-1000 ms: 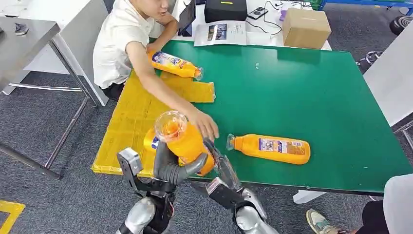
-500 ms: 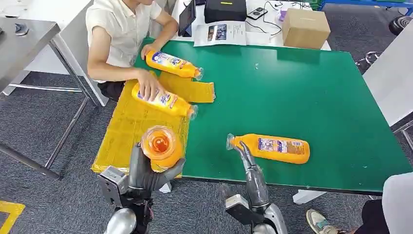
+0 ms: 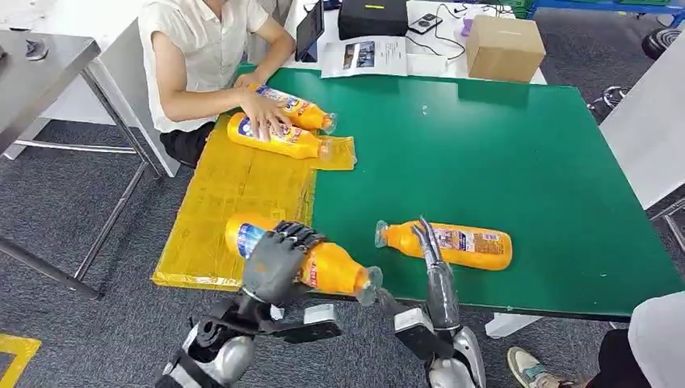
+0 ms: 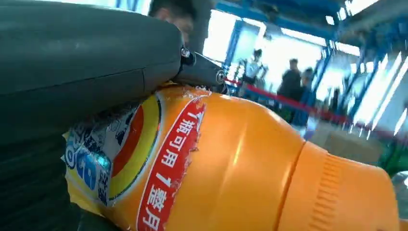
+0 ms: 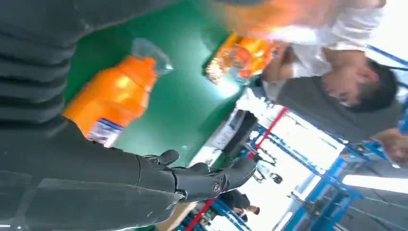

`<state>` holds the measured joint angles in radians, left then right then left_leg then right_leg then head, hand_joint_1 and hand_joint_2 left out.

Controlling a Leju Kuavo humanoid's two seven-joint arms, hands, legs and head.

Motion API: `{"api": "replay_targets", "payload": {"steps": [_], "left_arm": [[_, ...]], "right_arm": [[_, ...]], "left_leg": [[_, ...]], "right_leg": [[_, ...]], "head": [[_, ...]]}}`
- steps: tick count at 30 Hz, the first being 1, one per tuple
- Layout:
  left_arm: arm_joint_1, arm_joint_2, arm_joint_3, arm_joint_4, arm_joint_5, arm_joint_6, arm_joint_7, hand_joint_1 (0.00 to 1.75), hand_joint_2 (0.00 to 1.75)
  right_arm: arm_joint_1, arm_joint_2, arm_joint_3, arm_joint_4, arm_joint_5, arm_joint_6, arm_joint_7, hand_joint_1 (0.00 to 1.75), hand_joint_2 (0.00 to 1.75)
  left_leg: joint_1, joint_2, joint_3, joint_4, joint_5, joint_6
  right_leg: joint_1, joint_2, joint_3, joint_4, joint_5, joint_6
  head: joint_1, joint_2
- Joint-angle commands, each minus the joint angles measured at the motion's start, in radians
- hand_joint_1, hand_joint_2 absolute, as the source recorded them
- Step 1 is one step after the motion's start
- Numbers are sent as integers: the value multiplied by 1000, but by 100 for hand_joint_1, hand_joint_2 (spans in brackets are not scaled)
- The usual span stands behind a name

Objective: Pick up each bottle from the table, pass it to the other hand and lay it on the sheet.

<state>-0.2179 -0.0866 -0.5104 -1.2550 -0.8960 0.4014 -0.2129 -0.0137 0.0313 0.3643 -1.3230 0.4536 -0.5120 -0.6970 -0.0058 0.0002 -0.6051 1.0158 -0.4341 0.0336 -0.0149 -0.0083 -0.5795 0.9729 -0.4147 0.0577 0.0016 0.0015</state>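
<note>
My left hand (image 3: 276, 260) grips an orange bottle (image 3: 323, 267) lying sideways over the near edge of the yellow sheet (image 3: 230, 194), its clear cap end pointing right. Close up, the same bottle (image 4: 231, 163) fills the left wrist view under my thumb. My right hand (image 3: 428, 250) is open, fingers stretched out just over the neck end of another orange bottle (image 3: 448, 245) lying on the green table (image 3: 501, 153). In the right wrist view that bottle (image 5: 115, 96) lies past my open hand (image 5: 192, 178). Two more bottles (image 3: 279, 136) lie at the sheet's far end under a person's hand (image 3: 262, 117).
The person (image 3: 202, 65) sits at the table's far left corner. A cardboard box (image 3: 505, 47), papers (image 3: 376, 55) and a black case (image 3: 371, 16) stand on the white table behind. A metal table (image 3: 40, 65) is at far left.
My left hand has tipped its bottle from upright to lying sideways over the sheet. My right hand moved right, over the bottle on the table. The person slid a bottle to the sheet's far end.
</note>
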Motion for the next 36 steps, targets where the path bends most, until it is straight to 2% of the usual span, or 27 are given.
{"api": "replay_targets", "payload": {"steps": [1, 8, 13, 17, 21, 23, 25, 26, 27, 29, 31, 34, 36], "left_arm": [[-228, 2, -67, 376, -22, -40, 10, 175, 175], [-228, 7, -79, 377, -40, -47, 18, 175, 175], [-340, -8, -80, 502, -11, -204, 30, 175, 175], [-407, -72, -1, 655, 91, -264, 57, 175, 175], [-484, -89, 50, 782, 130, -265, 124, 171, 175], [-500, -88, 80, 804, 155, -258, 142, 145, 175], [-522, -83, 87, 832, 157, -268, 167, 44, 175], [-532, -80, 81, 848, 149, -280, 178, 14, 175], [-536, -78, 83, 854, 151, -286, 181, 10, 175], [-543, -78, 92, 875, 160, -309, 195, 19, 175], [-542, -77, 104, 887, 172, -322, 205, 21, 175], [-543, -75, 105, 897, 177, -341, 201, 10, 175], [-543, -75, 105, 897, 177, -341, 201, 10, 175]], "right_arm": [[-86, 3, 45, 97, -22, 8, -1, 0, 175], [-79, -4, 51, 86, -28, 10, -1, 0, 175], [-100, 3, 67, 104, -59, 20, -1, 0, 175], [-103, -2, 86, 120, -97, 8, -1, 0, 175], [-110, 9, 86, 141, -121, 20, -1, 0, 175], [-109, 11, 86, 145, -124, 20, -1, 0, 175], [-107, 14, 84, 150, -133, 26, -1, 0, 175], [-106, 15, 85, 151, -135, 27, -1, 0, 175], [-106, 16, 84, 153, -139, 30, -1, 0, 175], [-107, 17, 83, 160, -144, 30, -1, 0, 175], [-110, 16, 83, 162, -151, 29, -1, 0, 175], [-116, 15, 91, 169, -156, 28, -1, 0, 175], [-116, 15, 91, 169, -156, 28, -1, 0, 175]], "left_leg": [[1, -1, 3, -1, 1, -2], [1, 1, 2, -1, 0, -1], [2, -1, -1, 1, 1, -2], [1, -1, -2, 0, 1, -1], [1, 0, -2, 0, 1, -1], [2, 0, -1, 0, 1, -2], [2, 0, -1, 1, 0, -2], [2, 0, 1, 1, 0, -3], [2, 0, 1, 1, -1, -3], [2, 2, 2, 1, -1, -3], [2, 2, 1, -1, 0, -2], [2, 1, 0, 0, 0, -2], [2, 0, -1, 0, 0, -1]], "right_leg": [[1, -1, 3, -1, 0, -3], [1, 0, 3, 0, -1, -1], [2, -1, 1, 1, -1, -2], [1, -1, -1, 0, 0, -1], [1, 0, 0, 0, 0, -1], [2, 1, 1, 1, 0, -1], [2, 1, 1, 1, -1, -2], [2, 1, 2, 2, -2, -3], [2, 1, 3, 2, -2, -3], [2, 2, 3, 2, -2, -3], [2, 3, 2, 0, 0, -2], [2, 2, 1, 1, -1, -2], [2, 1, 0, 1, -1, -1]], "head": [[0, 0], [0, 0], [0, 0], [0, 0], [0, 0], [1, 0], [0, 0], [0, 0], [0, 0], [0, 0], [0, 0], [0, 0], [0, 0]]}}
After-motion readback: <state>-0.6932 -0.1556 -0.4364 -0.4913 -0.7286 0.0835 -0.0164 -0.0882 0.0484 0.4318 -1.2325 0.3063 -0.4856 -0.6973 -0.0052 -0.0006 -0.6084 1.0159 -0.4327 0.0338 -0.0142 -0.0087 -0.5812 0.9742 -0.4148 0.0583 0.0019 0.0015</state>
